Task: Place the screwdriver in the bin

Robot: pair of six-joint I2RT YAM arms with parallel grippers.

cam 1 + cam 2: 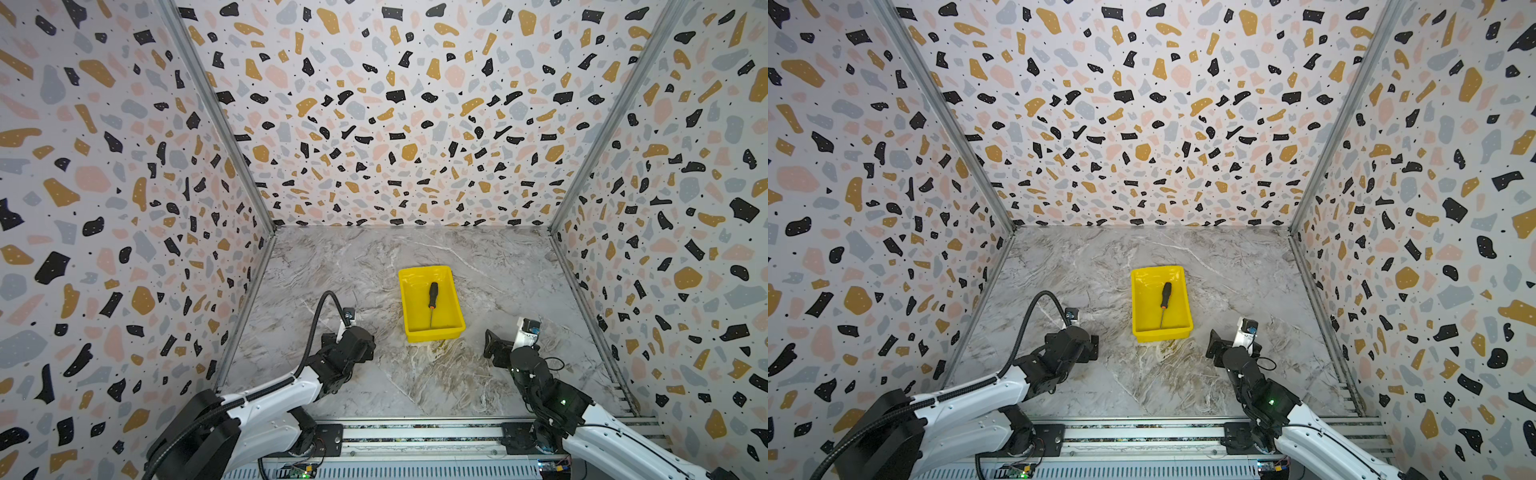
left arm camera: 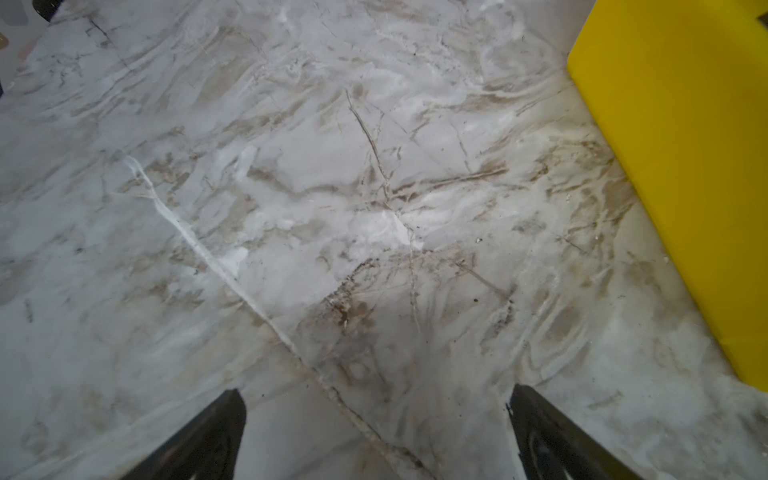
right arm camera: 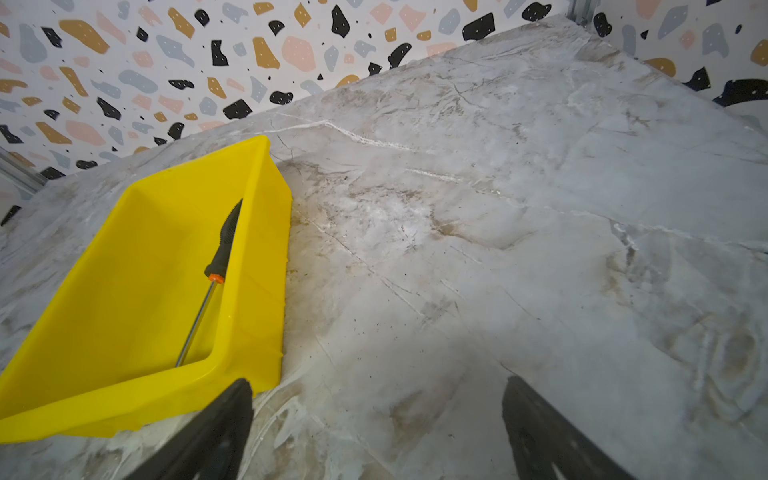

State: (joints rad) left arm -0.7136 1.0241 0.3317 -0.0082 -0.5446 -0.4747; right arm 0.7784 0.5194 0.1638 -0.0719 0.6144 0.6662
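While lying along bin [image 1: 451, 291] length, screwdriver [image 1: 432, 300] handle far, tip near; left gripper [image 2: 376, 436], right gripper [image 3: 376, 432] released, empty

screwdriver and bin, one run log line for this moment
screwdriver: lying in bin | left gripper: open, empty | right gripper: open, empty

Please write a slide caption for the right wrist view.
Screwdriver lies inside yellow bin; open right gripper hovers nearby.

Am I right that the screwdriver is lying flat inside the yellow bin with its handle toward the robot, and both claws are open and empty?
Not quite: the screwdriver lies in the bin with its handle pointing away from the robot, shaft tip toward it, as both top views show. The left claw and right claw are open and empty.
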